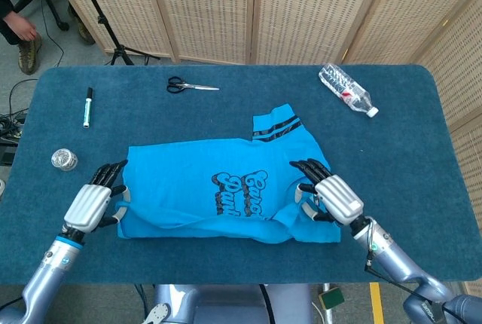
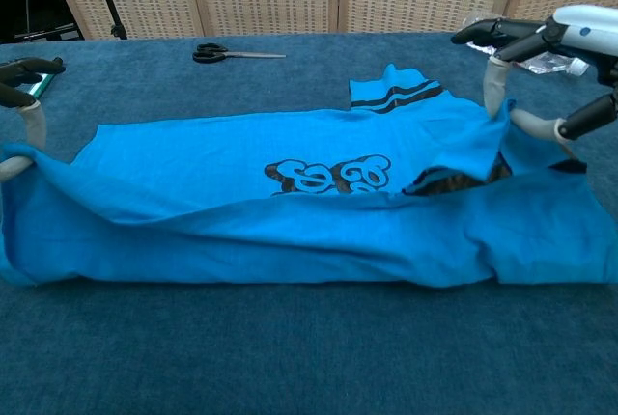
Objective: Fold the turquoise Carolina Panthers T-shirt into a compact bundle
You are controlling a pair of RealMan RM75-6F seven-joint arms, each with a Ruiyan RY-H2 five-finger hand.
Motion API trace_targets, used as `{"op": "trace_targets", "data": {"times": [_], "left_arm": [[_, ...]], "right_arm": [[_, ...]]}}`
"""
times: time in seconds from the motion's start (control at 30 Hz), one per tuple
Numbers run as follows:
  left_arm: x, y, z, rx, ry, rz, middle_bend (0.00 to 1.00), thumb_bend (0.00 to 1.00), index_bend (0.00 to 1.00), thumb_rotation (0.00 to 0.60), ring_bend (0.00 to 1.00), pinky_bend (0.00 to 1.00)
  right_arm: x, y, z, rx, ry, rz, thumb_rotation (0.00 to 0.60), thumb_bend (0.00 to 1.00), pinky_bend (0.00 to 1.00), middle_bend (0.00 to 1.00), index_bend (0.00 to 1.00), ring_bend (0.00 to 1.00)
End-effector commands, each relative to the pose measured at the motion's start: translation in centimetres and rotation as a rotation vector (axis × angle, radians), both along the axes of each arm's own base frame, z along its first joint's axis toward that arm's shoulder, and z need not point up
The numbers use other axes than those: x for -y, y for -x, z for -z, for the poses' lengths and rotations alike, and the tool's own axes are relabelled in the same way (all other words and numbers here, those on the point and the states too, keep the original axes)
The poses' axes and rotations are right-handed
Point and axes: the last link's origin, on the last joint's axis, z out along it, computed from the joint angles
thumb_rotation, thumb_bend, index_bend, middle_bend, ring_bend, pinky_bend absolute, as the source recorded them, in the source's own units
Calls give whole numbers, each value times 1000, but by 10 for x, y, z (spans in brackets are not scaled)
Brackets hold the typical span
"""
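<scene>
The turquoise T-shirt (image 1: 188,177) lies on the blue table with its near half lifted and doubled back over the chest lettering, so only part of the black print (image 2: 328,176) shows. My left hand (image 1: 96,198) pinches the shirt's hem-side edge at the left. My right hand (image 1: 328,192) pinches the collar-side edge at the right. In the chest view the left hand (image 2: 21,106) and right hand (image 2: 546,53) hold the raised fold (image 2: 290,232) above the cloth. A striped sleeve (image 1: 276,127) sticks out at the far side.
Black scissors (image 1: 190,86) lie at the back of the table, a water bottle (image 1: 346,90) at the back right, a marker (image 1: 87,107) at the back left, and a small round jar (image 1: 64,160) left of the shirt. Wicker screens stand behind.
</scene>
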Motion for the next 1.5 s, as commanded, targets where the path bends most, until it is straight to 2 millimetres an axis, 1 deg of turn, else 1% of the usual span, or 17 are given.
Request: {"op": "trace_targets", "data": {"times": [0.03, 0.33, 0.5, 0.8, 1.1, 1.27, 1.5], "left_arm": [[-19, -12, -3, -2, -7, -14, 0, 456, 820, 600, 0, 0], [-51, -19, -10, -24, -42, -28, 0, 456, 820, 600, 0, 0], [-69, -23, -10, -20, -59, -53, 0, 456, 820, 600, 0, 0], [-91, -32, -7, -36, -87, -75, 0, 456, 820, 600, 0, 0], [-105, -34, -10, -56, -145, -93, 0, 456, 820, 600, 0, 0], [-112, -32, -6, -68, -154, -106, 0, 456, 820, 600, 0, 0], [-122, -30, -1, -84, -167, -115, 0, 453, 820, 600, 0, 0]], "right_arm": [[21, -8, 0, 13, 0, 30, 600, 607, 0, 76, 660, 0], [60, -25, 6, -21, -14, 49, 600, 614, 0, 76, 660, 0], [88, -38, 13, -27, -6, 67, 600, 618, 0, 75, 660, 0], [126, -55, 15, -42, 24, 99, 600, 619, 0, 75, 659, 0], [150, -58, 11, -57, 51, 140, 600, 619, 0, 76, 659, 0], [163, -56, 9, -76, 69, 165, 600, 620, 0, 76, 660, 0], [171, -50, 15, -91, 61, 201, 600, 620, 0, 76, 659, 0]]}}
